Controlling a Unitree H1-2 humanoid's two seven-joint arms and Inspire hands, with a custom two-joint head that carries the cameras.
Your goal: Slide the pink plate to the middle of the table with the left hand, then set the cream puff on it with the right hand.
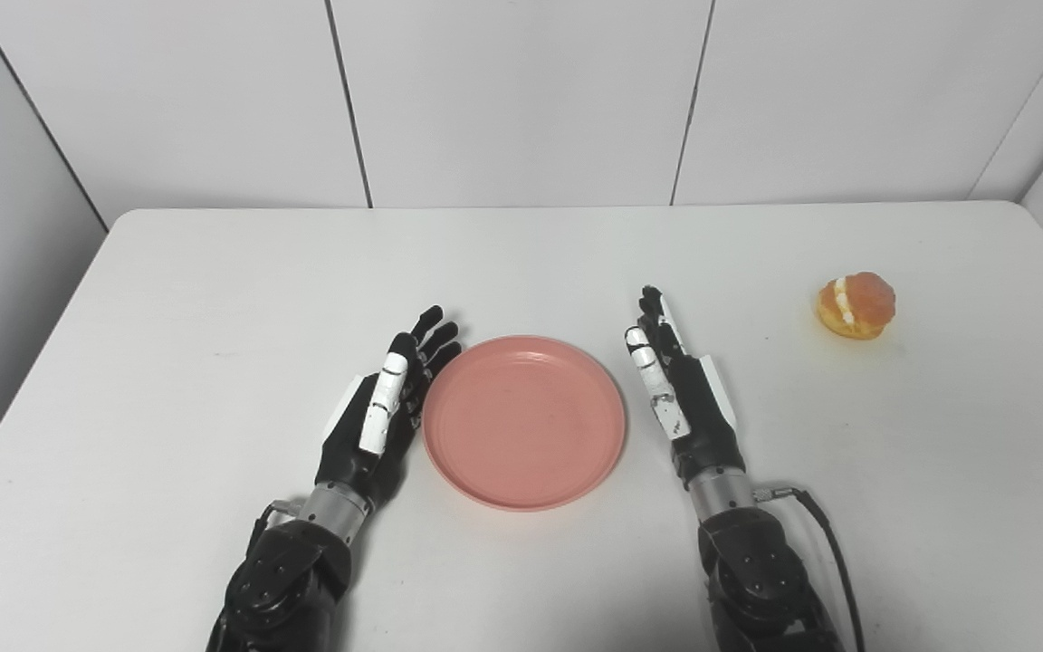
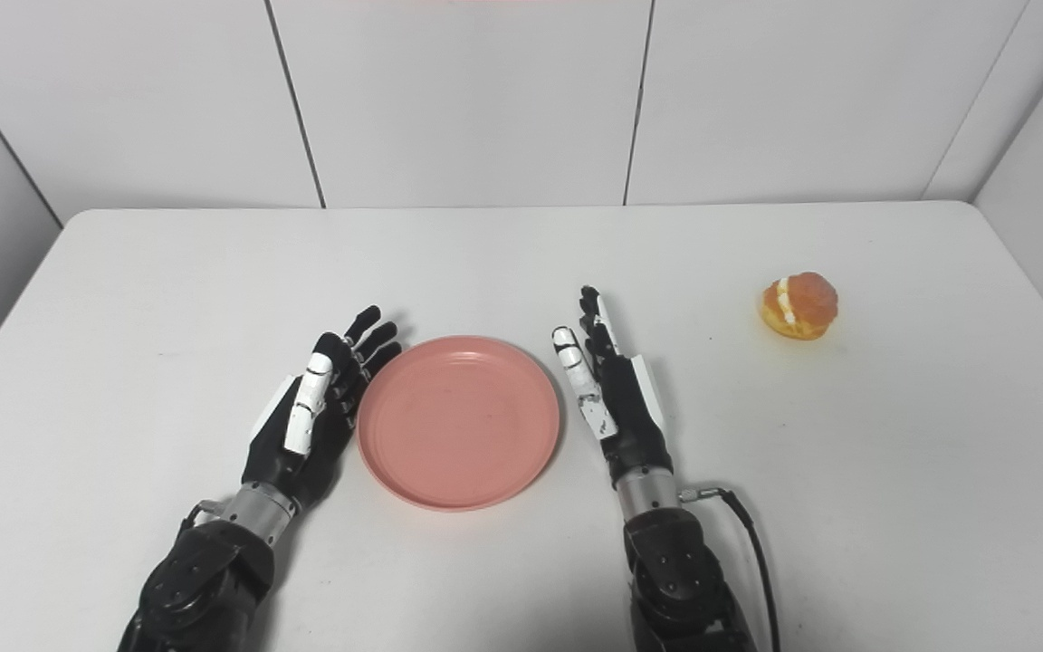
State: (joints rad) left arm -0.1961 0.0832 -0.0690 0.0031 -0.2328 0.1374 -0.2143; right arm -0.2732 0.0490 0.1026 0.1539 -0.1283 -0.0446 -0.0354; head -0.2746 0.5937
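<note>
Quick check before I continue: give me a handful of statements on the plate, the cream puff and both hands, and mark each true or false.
1. The pink plate lies between the two hands. True.
2. The cream puff sits on the plate. False: it is on the table, far right of the plate.
3. The right hand holds the cream puff. False: it is open and holds nothing.
4. The left hand is open, beside the plate's left rim. True.
</note>
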